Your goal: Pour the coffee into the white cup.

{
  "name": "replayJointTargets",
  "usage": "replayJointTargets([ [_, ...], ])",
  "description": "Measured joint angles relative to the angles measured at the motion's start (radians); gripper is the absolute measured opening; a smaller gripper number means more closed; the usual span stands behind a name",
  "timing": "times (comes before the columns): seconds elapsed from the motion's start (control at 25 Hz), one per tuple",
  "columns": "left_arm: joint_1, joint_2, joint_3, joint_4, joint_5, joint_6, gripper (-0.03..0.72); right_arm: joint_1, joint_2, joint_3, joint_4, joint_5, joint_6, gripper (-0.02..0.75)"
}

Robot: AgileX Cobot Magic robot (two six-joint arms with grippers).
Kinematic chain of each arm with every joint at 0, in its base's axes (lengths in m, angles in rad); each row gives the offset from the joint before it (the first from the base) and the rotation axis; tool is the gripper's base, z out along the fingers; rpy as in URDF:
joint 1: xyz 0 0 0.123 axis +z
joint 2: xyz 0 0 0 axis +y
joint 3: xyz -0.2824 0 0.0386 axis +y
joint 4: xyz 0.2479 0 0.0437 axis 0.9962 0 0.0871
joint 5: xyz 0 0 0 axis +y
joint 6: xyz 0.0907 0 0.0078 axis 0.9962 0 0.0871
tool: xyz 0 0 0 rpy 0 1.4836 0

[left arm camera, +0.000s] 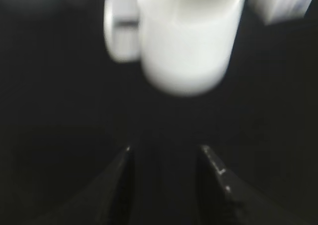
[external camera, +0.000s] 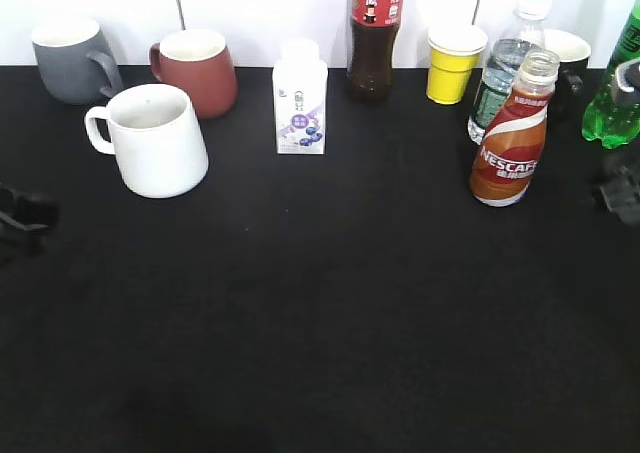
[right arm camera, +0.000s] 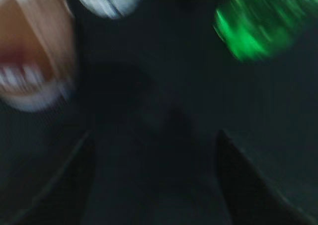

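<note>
The coffee bottle (external camera: 511, 138), brown with an orange-red and white NESCAFE label and no cap, stands upright at the right of the black table. It shows blurred at the upper left of the right wrist view (right arm camera: 30, 61). The white cup (external camera: 155, 140), a wide mug with its handle to the left, stands at the left; it fills the top of the left wrist view (left arm camera: 186, 38). My left gripper (left arm camera: 166, 150) is open and empty, a short way in front of the cup; it shows at the left edge (external camera: 25, 218). My right gripper (right arm camera: 154, 135) is open and empty, right of the bottle (external camera: 622, 193).
Along the back stand a grey mug (external camera: 72, 61), a red-brown mug (external camera: 197, 70), a white milk carton (external camera: 300, 97), a dark cola bottle (external camera: 374, 35), a yellow paper cup (external camera: 453, 63), a clear water bottle (external camera: 503, 68), a black cup (external camera: 570, 58) and a green bottle (external camera: 617, 98).
</note>
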Motion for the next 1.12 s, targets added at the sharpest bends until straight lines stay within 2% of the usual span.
replayJointTargets([
  [0.12,-0.030,-0.048,-0.210,-0.065,0.489,-0.001,0.313,0.137,-0.121,0.000,0.165,0.262,-0.062,0.566],
  [0.24,-0.030,-0.200,-0.276,-0.070,0.652,-0.001,0.313,0.290,-0.376,0.000,0.359,0.410,-0.139,0.565],
  [0.28,-0.030,-0.273,-0.277,-0.070,0.689,0.002,0.313,0.314,-0.481,0.000,0.417,0.457,-0.143,0.565],
  [0.4,-0.030,-0.550,-0.279,-0.072,0.784,0.033,0.313,0.321,-0.830,0.000,0.551,0.581,-0.269,0.565],
  [0.52,-0.030,-0.756,-0.270,-0.088,0.947,0.101,0.313,0.321,-1.079,-0.001,0.567,0.750,-0.318,0.565],
  [0.6,-0.030,-0.883,-0.243,-0.133,1.053,0.163,0.313,0.321,-1.207,-0.001,0.569,0.930,-0.318,0.565],
  [0.68,-0.030,-1.023,-0.201,-0.163,1.111,0.183,0.313,0.321,-1.309,0.021,0.568,1.036,-0.318,0.565],
  [0.8,-0.030,-1.165,-0.129,-0.222,1.130,0.186,0.313,0.321,-1.416,0.097,0.565,1.062,-0.319,0.565],
  [0.96,-0.030,-1.167,-0.113,-0.232,1.068,0.214,0.313,0.321,-1.436,0.139,0.582,0.931,-0.336,0.565],
  [1.12,-0.030,-1.167,-0.074,-0.232,0.991,0.214,0.313,0.321,-1.440,0.140,0.606,0.916,-0.349,0.565],
])
